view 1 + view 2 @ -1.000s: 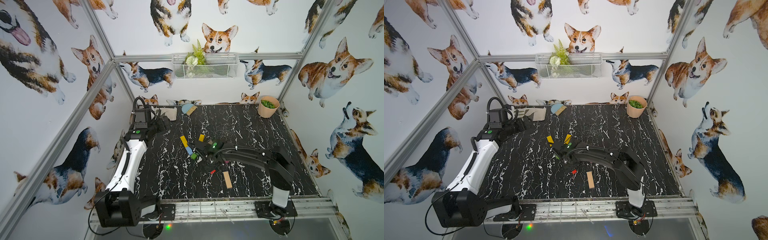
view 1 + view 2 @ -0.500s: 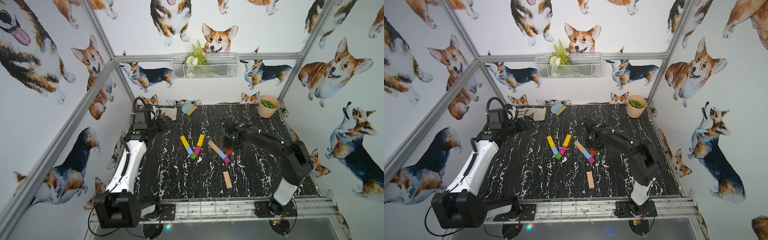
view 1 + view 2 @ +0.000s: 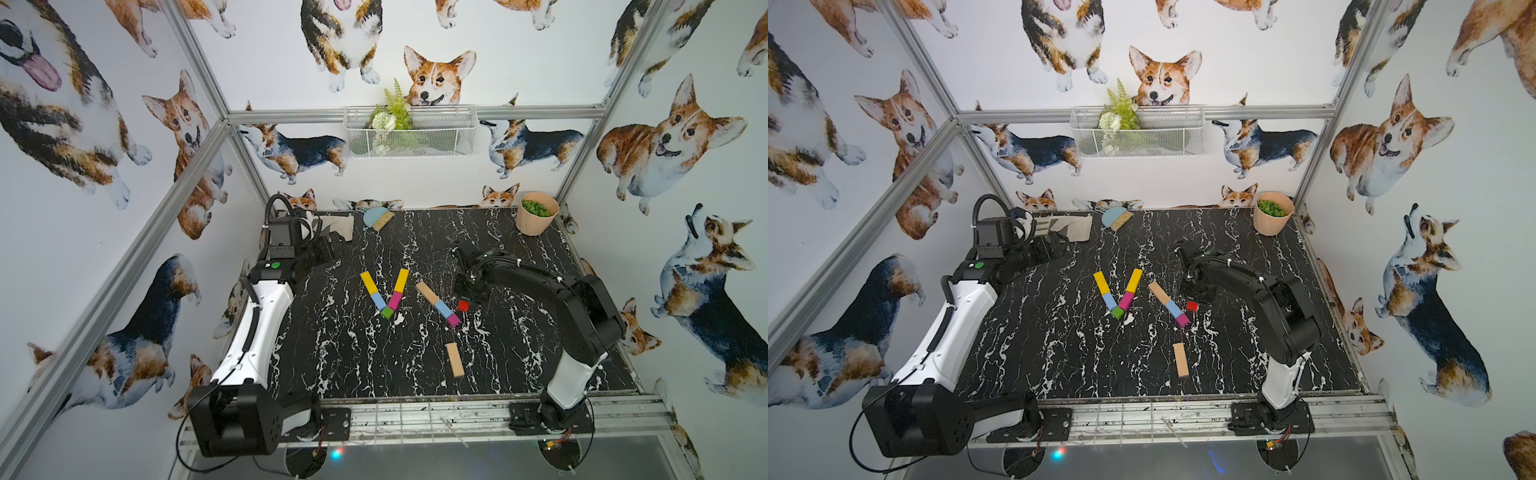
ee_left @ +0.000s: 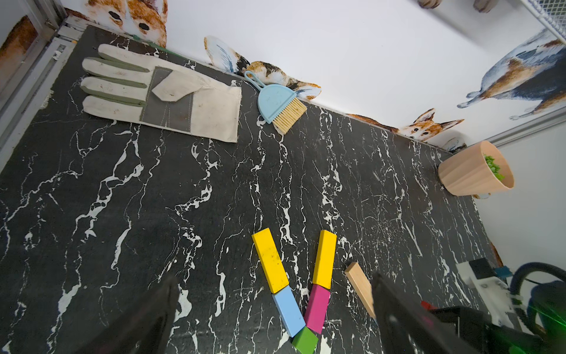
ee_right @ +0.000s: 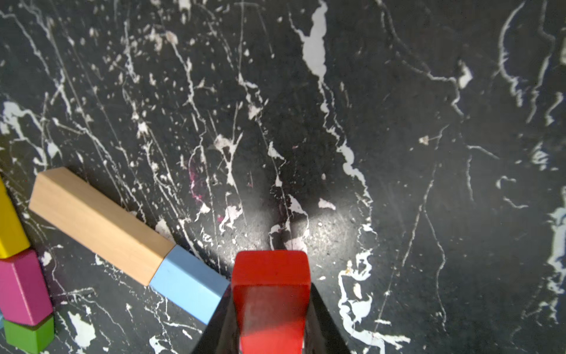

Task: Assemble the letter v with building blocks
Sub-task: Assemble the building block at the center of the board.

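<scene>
Corgi-print walls boxed in a desk [image 3: 353,365] skinned in a black, white-veined marble pattern, matte and scuffed. Over it the right gripper [image 3: 466,294] was clamped tight on a short red block [image 5: 271,269] with glossy paint and squared edges. It held the block end-out and low, though I could not tell whether the block touched the surface.

Just beside it ran a slanted row laid end to end: a plain tan bar [image 3: 428,292] with visible grain, a light blue stub [image 3: 443,308] and a magenta stub [image 3: 453,320]. That row looked like one stroke of a second letter, so the red piece was probably wanted near its lower end.

Farther along lay a finished V — two yellow bars [image 3: 369,283] at the top, a pale blue block [image 3: 378,302] and a magenta block [image 3: 395,300] beneath, and a green cube [image 3: 387,312] at the point. Their faces were butted so the strokes read clean. A spare tan bar [image 3: 454,359] lay alone nearer the front rail.

The left gripper [image 3: 332,249] hovered near the far corner with its jaws spread fully and empty — seemingly parked to keep clear.
</scene>
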Tool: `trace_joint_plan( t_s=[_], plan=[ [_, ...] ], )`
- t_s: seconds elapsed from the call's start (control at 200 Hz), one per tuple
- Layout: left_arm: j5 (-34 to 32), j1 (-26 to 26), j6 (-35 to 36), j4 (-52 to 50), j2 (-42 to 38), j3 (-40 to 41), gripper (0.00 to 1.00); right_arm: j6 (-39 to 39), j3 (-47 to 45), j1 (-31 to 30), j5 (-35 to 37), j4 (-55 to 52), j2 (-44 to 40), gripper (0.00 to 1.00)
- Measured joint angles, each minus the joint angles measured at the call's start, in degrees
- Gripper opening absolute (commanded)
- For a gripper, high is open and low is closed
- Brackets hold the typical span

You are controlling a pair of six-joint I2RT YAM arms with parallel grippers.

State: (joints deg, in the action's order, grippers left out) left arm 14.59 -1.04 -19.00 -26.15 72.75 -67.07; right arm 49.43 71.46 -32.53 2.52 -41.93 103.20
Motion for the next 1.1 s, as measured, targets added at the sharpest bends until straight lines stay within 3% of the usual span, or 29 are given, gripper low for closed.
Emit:
trace_joint_plan(
  t_s=[0.536,1.101],
  plan=[
    [0.07,-0.02,0.02,-0.04,0.02,-0.11,1.0,4.5,0.39,0.44,0.9,2.47,4.17,0.22],
    [0.04,-0.02,0.22,-0.33,0.11,-0.42,1.0,7.43,-0.92,0.66,0.76,4.2,5.29,0.33]
  ],
)
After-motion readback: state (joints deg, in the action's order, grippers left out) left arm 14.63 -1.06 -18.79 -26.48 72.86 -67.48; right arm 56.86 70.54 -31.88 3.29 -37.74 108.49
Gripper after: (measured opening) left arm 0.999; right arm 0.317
